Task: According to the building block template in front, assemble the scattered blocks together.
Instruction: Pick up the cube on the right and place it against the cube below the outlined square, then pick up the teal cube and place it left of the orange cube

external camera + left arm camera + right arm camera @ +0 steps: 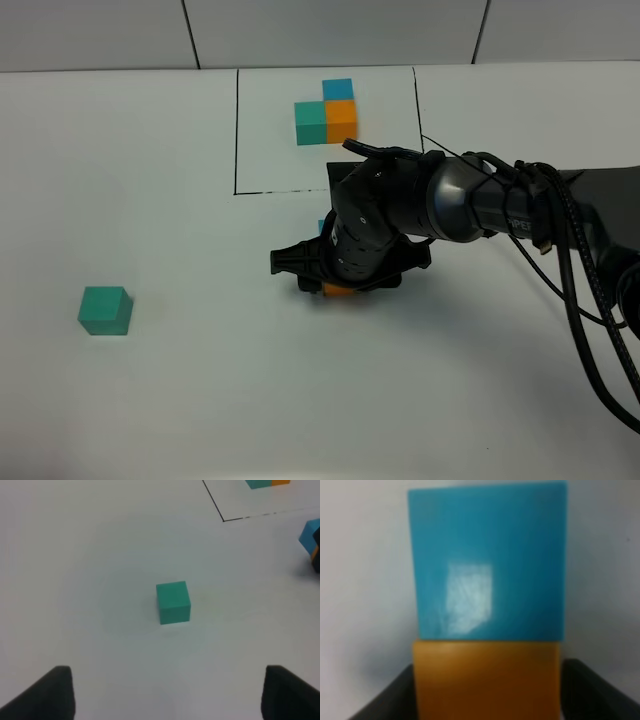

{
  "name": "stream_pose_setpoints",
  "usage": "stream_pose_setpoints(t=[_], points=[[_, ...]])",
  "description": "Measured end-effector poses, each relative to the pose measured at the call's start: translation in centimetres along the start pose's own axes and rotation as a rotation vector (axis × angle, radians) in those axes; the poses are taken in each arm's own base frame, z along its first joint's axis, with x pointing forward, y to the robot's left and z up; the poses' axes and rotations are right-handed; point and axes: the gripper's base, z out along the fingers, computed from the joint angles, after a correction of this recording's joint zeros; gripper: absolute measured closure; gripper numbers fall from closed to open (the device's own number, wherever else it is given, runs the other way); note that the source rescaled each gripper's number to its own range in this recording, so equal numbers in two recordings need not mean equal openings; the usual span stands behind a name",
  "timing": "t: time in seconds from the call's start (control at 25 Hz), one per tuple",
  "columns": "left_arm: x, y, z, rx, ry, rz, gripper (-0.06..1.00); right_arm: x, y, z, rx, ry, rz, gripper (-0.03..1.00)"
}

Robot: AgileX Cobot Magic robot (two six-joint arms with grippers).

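Exterior high view tells most of it. The right arm point(480, 205) reaches across the middle, and the right tool point(336, 284) sits low over the orange block point(339, 291), on the robot's side of the template point(312, 122) and its black outline point(236, 130). Only a sliver of the blue block point(321, 227) peeks out on the far side of that arm. The right wrist view shows blue touching orange face to face, with the orange one between the jaws. Whether those jaws are pinching it or just flanking it, can't tell, the edges are too blurry.

The teal block point(105, 310) is the odd one out. It's alone on the table point(200, 400), well apart from the pair, off to the left. The left tool point(167, 695) is wide open with nothing in it. The teal block lies dead ahead of it, centred between the jaws, faces roughly square to them. It's a cube, so there's no long axis to fuss over.

The left arm is clearly the nearer one for it. Going by the template, teal belongs against the orange block's left face, with blue on the far face. So teal probably has to travel right, toward the pair. Two of the three look placed.
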Motion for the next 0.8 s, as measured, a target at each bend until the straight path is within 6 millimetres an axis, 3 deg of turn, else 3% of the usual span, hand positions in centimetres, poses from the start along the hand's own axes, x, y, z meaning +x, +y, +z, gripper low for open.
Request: stream_pose_setpoints(t=[0.32,0.44,0.68,0.8], points=[[0.0,0.0,0.0,0.0,0.0,0.0,0.07,-0.1,0.0,-0.4,-0.004,-0.006,-0.057,0.15],[0.0,0.0,0.0,0.0,0.0,0.0,0.07,-0.1,0.0,-1.1,-0.01,-0.015,-0.086,0.02],[0.0,0.0,0.0,0.0,0.0,0.0,0.07,-1.0,0.0,-5.6,-0.04,-0.078,-0.167,-0.03],[0.0,0.0,0.0,0.0,0.0,0.0,0.07,-1.7,-1.1,-8.0,-0.034,-0.101,-0.21,-0.03]])
